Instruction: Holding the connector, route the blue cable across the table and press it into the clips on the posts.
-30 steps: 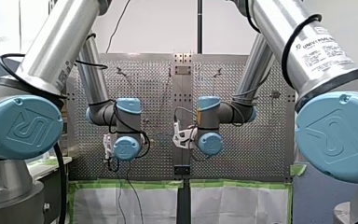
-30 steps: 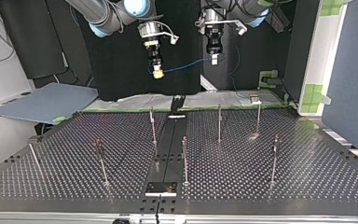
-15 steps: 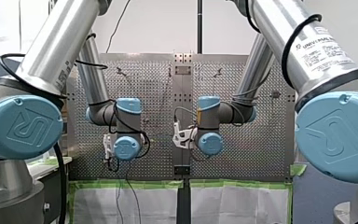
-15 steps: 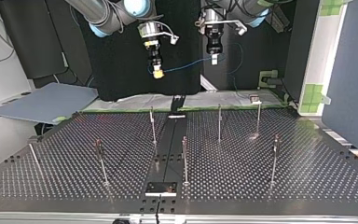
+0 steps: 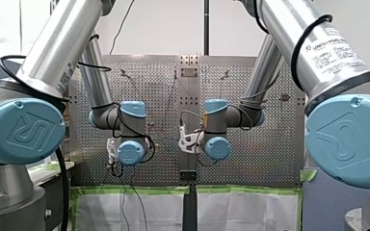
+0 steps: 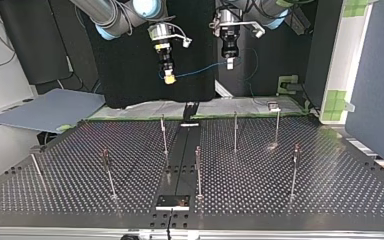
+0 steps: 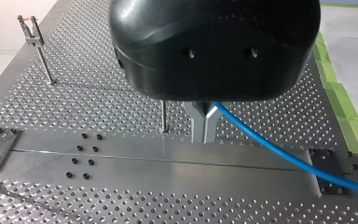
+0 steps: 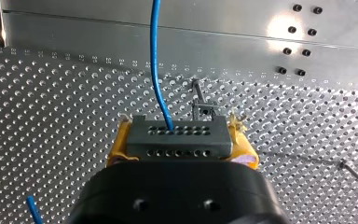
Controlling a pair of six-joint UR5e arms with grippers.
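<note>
My right hand [image 8: 179, 145] is clamped on the grey rectangular connector [image 8: 177, 133], its yellow pads [image 8: 117, 150] pressing on the two short ends. That leaves the holed face free, and the thin blue cable [image 8: 155, 60] runs straight out of it, away from the hand.

My left hand [image 7: 204, 139] has its metal fingers [image 7: 198, 122] pinched narrow on the same cable a little way along. The stretch between my two hands hangs as a shallow span instead of flopping. In the top view that span is in the air, well above the perforated metal table [image 6: 280, 190] and behind the slender metal posts [image 6: 235, 131], touching none of them.

Holding it at two points looks to me like the way to steer it. The connector end sets where the line starts, and the pinch sets its direction and tension. No part of the cable is in a clip yet, so I judge the routing has barely begun.

A small metal clip [image 8: 204, 109] on its post sits just ahead of the connector beneath my right hand. It seems the likely first target. Lowering will need both hands level so the cable drops into the clip's mouth and not beside it.
</note>
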